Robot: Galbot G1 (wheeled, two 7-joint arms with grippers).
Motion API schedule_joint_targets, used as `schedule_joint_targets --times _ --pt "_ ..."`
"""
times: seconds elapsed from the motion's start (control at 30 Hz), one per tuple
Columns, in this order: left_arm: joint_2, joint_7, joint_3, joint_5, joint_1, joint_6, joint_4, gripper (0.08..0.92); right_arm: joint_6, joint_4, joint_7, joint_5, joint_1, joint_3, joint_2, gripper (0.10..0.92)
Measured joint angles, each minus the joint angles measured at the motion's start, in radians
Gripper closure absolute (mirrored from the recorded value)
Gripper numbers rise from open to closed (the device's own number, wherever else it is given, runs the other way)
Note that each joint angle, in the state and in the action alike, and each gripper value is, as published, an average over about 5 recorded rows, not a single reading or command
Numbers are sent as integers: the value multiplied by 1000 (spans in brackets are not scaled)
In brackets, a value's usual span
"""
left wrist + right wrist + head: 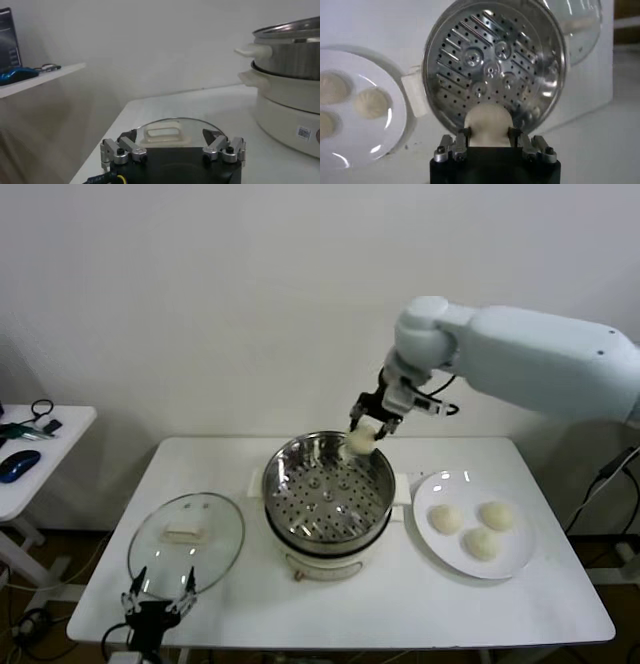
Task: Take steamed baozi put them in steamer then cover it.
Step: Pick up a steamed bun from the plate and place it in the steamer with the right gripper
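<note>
Right gripper (362, 427) jaws grasp a baozi (359, 442) above steamer (328, 529) far rim; lower to tray centre before releasing. Left gripper (158, 595) jaws released, tabletop's near-left edge.

four baozi (480, 543), one steamer (275, 484), one lid (186, 531)
</note>
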Motion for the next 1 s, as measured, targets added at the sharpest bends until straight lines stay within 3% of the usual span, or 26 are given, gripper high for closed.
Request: schedule_joint_targets --times 0.43,0.77,0.87,1.0 --pt "-1 -6 -3 -1 2 -3 2 177 100 -173 114 -247 -227 97 147 491" --pt "-3 -7 3 0 -2 -3 8 177 138 -305 134 -300 -285 125 210 489" --pt "-2 -7 4 0 -3 -3 9 177 143 -330 138 -297 -297 126 217 465" --pt "-2 -7 5 1 -5 0 7 177 149 -347 145 -287 -302 129 221 361"
